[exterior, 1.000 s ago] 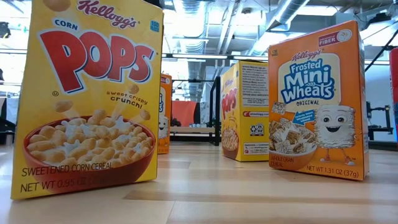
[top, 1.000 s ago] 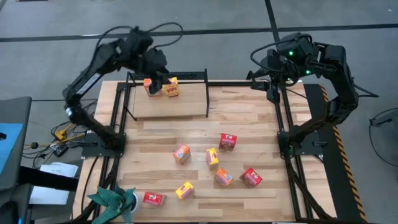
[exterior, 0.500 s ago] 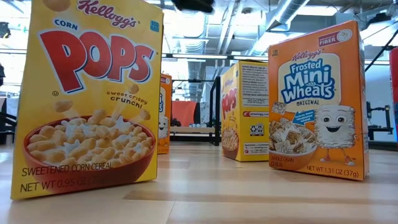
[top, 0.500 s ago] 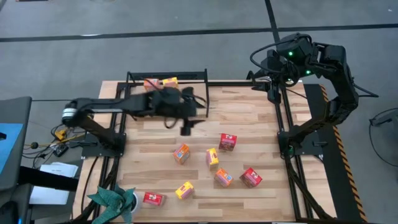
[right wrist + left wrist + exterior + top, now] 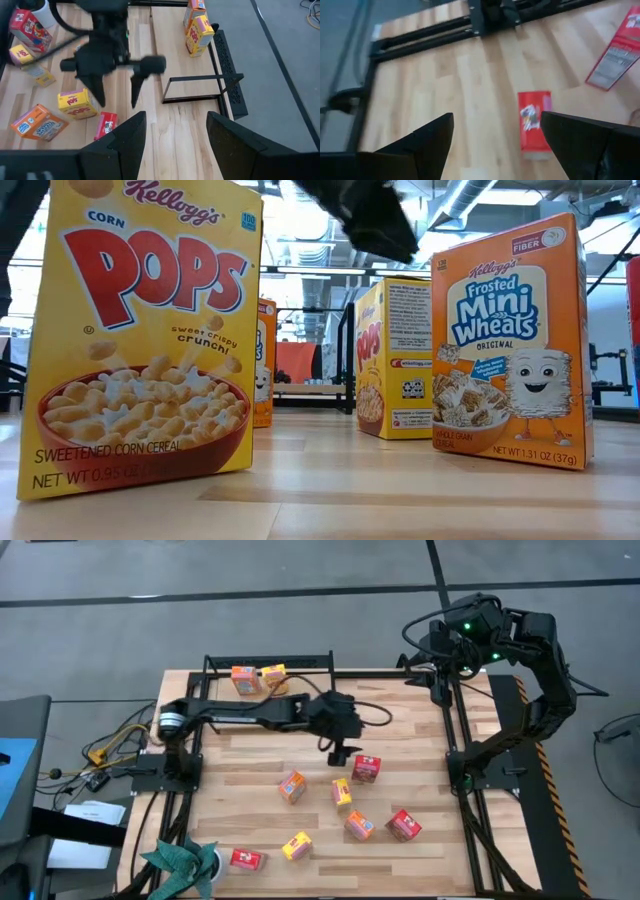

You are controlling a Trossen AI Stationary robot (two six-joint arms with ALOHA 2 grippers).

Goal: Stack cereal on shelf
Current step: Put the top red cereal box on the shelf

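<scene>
Hovering open, my left gripper has the small red printed cereal box just beside it at four o'clock.

Light wooden tabletop, black-framed shelf at its far edge behind the left gripper, two cereal boxes on the shelf, red box just beside the gripper, six more boxes scattered nearer the front edge
</scene>
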